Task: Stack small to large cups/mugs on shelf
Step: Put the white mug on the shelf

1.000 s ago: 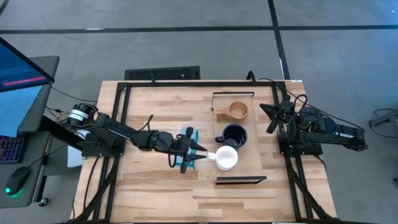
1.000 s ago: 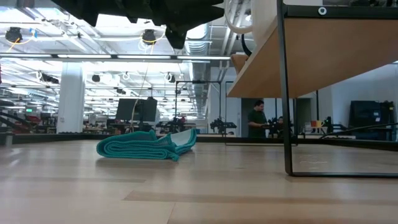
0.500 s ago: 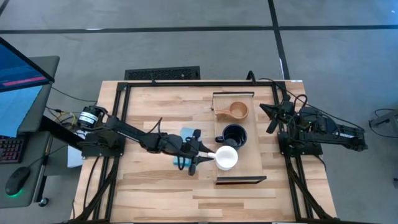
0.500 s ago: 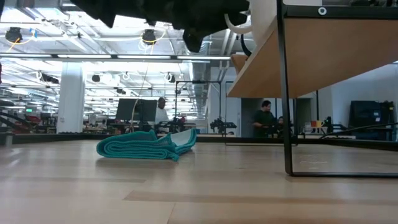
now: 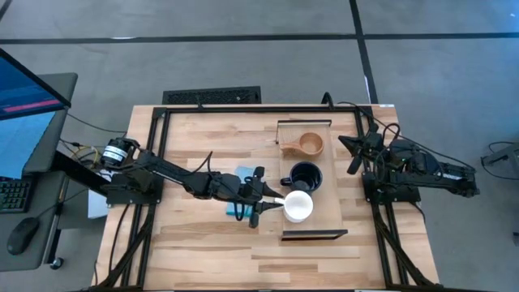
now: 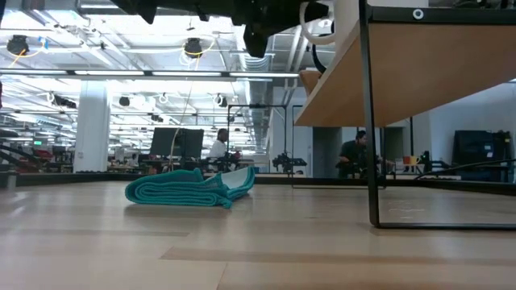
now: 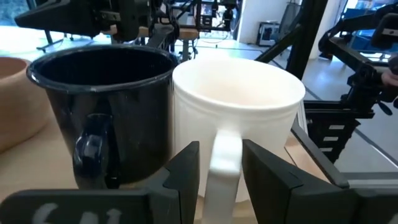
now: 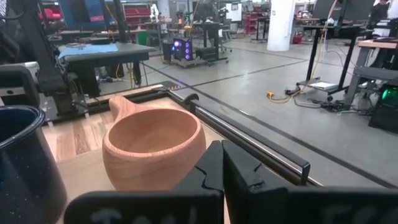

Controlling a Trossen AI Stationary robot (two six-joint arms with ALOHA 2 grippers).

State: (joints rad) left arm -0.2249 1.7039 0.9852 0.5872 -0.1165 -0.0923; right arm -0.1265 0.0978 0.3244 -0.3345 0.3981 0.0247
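forward goes the left gripper (image 5: 274, 200) compared with a second ago, when it hung back over the blue folded cloth (image 5: 241, 180); now it reaches past the cloth to the shelf (image 5: 328, 162) edge, and its fingers (image 7: 186, 168) stand on either side of the white mug (image 5: 298, 206) handle. they bracket the handle closely, and i'd call that a grasp on the white mug, though whether the pads press it is hard to tell. the mug itself has barely shifted; it sits at the near end of the shelf.

around it: the dark navy mug (image 5: 306, 176) stands just beside the white one, the two almost touching in the left wrist view, navy handle (image 7: 91, 149) facing the camera. beyond that sits the small wooden cup (image 5: 309, 145), round-bowled, smooth grained, with a stubby flat handle. nothing lies between the gripper and the white mug.

shelf is pale wood with dark metal brackets (image 5: 313, 235) at its short ends, raised over the slatted tabletop (image 5: 195, 243). the cloth lies soft and folded on the table in the low view.

right gripper (image 8: 221, 163) waits clenched at the far right, looking at the wooden cup. people show in the room behind.
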